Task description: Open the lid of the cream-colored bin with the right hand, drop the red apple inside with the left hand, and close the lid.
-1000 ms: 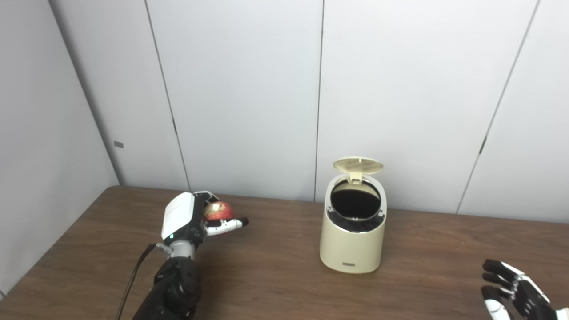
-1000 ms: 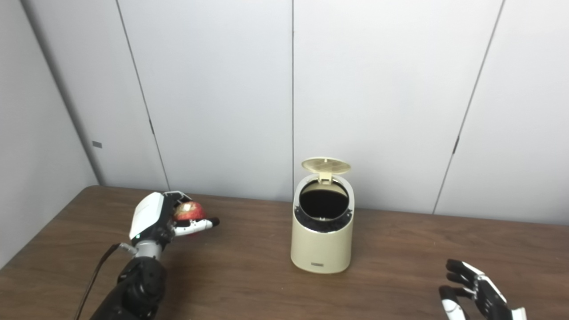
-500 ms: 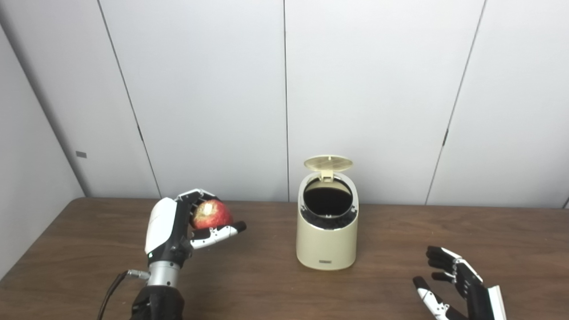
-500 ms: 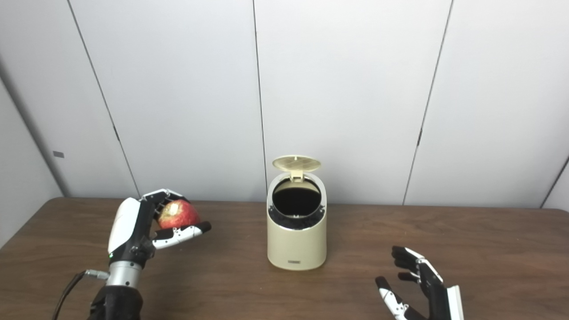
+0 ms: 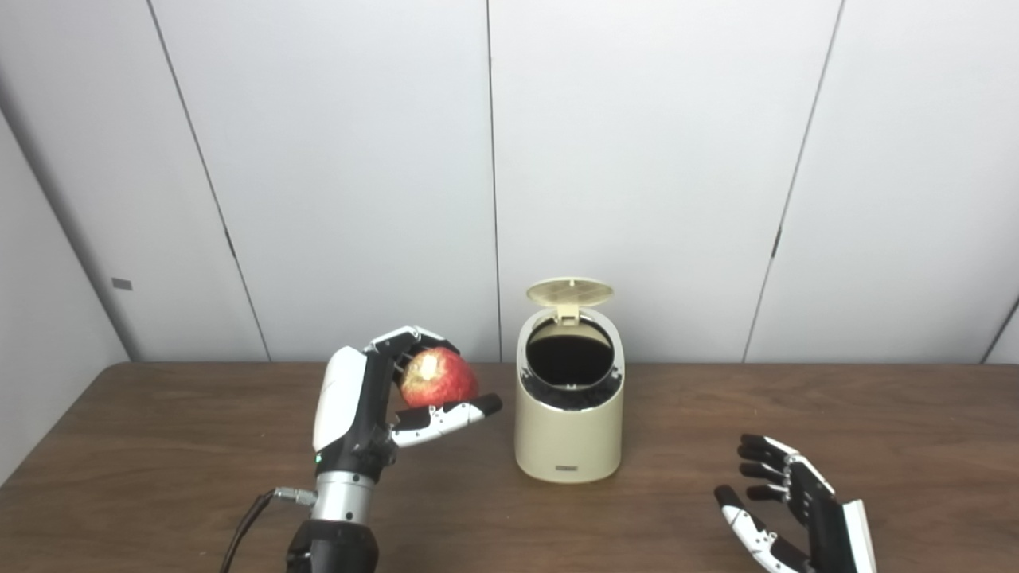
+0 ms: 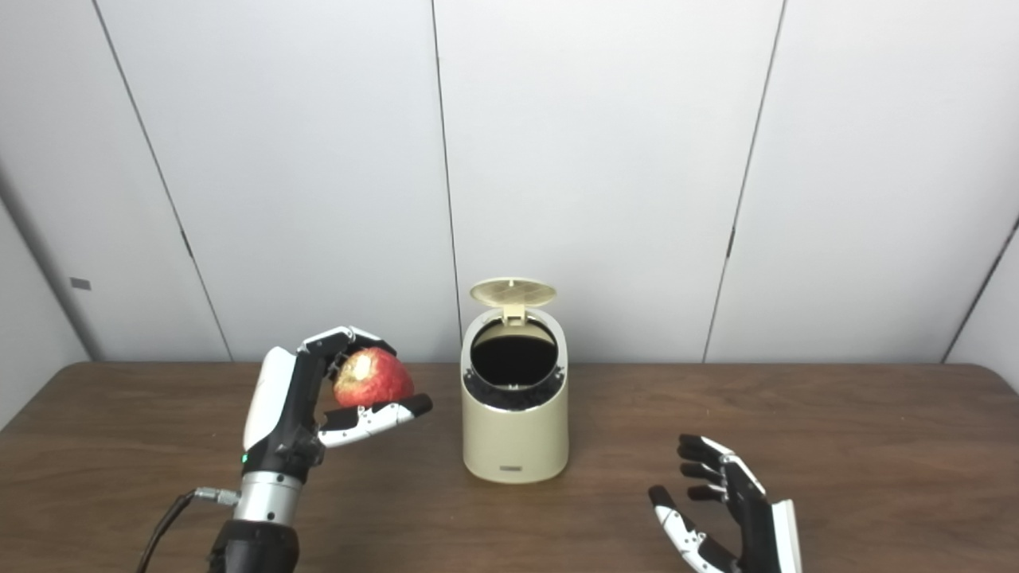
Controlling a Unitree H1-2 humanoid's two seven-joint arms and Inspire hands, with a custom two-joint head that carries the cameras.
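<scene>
Brown wooden table (image 5: 159,446): cream-colored bin's lid (image 5: 570,291) stands raised; my left hand (image 5: 358,406) grips the round red apple (image 5: 439,380) beside it, undropped; right hand (image 5: 796,509) idles, fingers spread.

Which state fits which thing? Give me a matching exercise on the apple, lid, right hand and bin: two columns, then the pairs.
Things:
1. apple
2. lid
3. right hand
4. bin

States:
A. open and empty, low over the table
B. raised behind the dark opening
C. held up in the left hand, left of the bin
D. standing upright on the table

Pairs: 1-C, 2-B, 3-A, 4-D
</scene>
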